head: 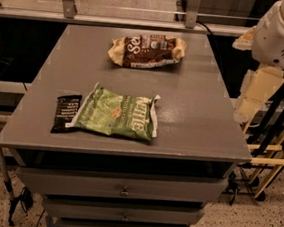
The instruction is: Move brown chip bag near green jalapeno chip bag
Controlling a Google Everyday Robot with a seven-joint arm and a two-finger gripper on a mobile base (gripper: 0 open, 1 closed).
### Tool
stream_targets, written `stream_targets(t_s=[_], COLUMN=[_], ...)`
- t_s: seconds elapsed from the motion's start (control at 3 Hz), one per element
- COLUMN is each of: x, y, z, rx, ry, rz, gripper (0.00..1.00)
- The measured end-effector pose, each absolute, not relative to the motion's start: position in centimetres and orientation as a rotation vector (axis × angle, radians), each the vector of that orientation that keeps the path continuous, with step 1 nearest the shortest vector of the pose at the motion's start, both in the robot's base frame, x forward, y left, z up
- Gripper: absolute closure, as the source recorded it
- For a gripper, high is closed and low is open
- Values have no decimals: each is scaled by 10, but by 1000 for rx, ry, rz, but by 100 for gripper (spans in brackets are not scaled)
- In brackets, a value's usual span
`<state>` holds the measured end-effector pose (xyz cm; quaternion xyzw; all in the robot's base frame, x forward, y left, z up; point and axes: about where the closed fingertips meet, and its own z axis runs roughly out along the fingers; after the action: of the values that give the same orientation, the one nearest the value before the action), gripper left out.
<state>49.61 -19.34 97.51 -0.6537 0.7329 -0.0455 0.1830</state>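
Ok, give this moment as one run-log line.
brown chip bag: table far end | green chip bag: near edge | gripper: beside table's right edge

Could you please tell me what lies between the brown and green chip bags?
Only bare table between them, camera view; the end effector hangs off its right edge.

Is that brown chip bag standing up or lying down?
Lying down: the brown chip bag rests lettering-up, crinkled, on the far side of the table. The gripper hangs beyond the right edge, apart from it.
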Motion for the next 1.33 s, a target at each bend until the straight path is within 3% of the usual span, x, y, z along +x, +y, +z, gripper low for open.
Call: stream_targets(t_s=[0.67, 1.33], x=[627, 646], y=[-109, -101], z=[953, 947], rx=[-1952, -1891], ry=[1728, 1701], rz=[-116, -143], gripper=[0, 0])
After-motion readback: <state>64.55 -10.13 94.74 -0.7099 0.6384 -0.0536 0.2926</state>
